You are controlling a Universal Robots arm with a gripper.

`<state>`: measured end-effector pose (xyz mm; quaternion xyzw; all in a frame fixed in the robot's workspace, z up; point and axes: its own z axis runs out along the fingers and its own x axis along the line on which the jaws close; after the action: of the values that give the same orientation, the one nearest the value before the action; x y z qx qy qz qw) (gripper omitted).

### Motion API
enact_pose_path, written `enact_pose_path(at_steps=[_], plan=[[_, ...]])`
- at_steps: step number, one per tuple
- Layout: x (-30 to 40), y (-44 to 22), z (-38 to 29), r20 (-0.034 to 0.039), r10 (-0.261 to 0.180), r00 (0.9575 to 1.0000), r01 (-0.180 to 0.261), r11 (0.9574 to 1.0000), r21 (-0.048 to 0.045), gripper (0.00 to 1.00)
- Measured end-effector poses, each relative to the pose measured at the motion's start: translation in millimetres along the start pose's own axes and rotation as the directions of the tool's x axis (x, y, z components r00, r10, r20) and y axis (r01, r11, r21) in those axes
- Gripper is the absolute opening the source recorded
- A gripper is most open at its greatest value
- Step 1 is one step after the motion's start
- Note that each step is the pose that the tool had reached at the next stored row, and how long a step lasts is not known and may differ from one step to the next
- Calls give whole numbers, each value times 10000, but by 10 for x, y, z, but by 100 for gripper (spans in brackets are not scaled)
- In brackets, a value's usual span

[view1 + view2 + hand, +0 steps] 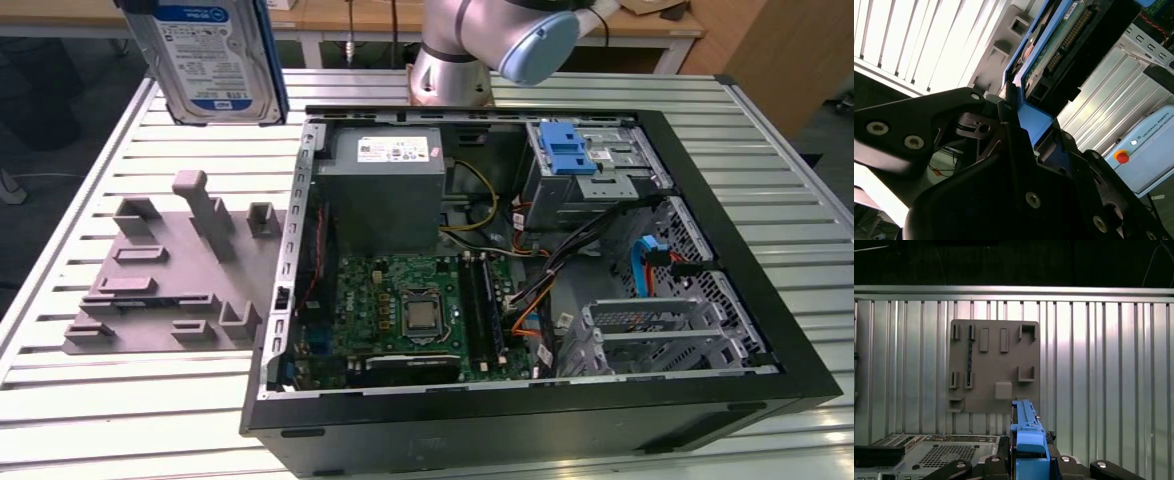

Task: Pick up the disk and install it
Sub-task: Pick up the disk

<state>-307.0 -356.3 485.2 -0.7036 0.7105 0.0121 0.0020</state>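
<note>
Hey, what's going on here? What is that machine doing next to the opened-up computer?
A robot arm has its pincer shut on the disk, gripping it by its blue carrier. The disk hangs in the air above the slatted table, near the grey holder plate on the exterior view's left. The open computer case lies beside the plate, and the disk is not yet inside it.

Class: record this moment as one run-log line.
gripper: shut on disk | disk: held in air above table, outside computer case | install: not done
</note>
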Motion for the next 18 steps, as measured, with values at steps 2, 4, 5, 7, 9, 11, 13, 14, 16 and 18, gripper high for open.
enact_pose_path(at_steps=[2, 4, 5, 7, 9, 11, 13, 14, 16, 18], plan=[[8, -64, -2, -2, 1, 10000, -1, 10000, -1, 36], [11, -140, -3, -1, 1, 10000, -1, 10000, 0, 36], [12, -176, -3, -1, 0, 10000, 0, 10000, -1, 36], [14, -239, -4, 0, 0, 10000, 0, 10000, 0, 36], [14, -300, -5, -1, 1, 10000, -1, 10000, -1, 36], [13, -349, -6, -1, 1, 10000, -1, 10000, -1, 36], [13, -399, -7, -1, 1, 10000, -1, 10000, -1, 36], [13, -424, -7, -1, 1, 10000, -1, 10000, -1, 36], [13, -474, -7, -1, 0, 10000, 0, 10000, 0, 36], [12, -518, -8, -1, 1, 10000, -1, 10000, 0, 36]])
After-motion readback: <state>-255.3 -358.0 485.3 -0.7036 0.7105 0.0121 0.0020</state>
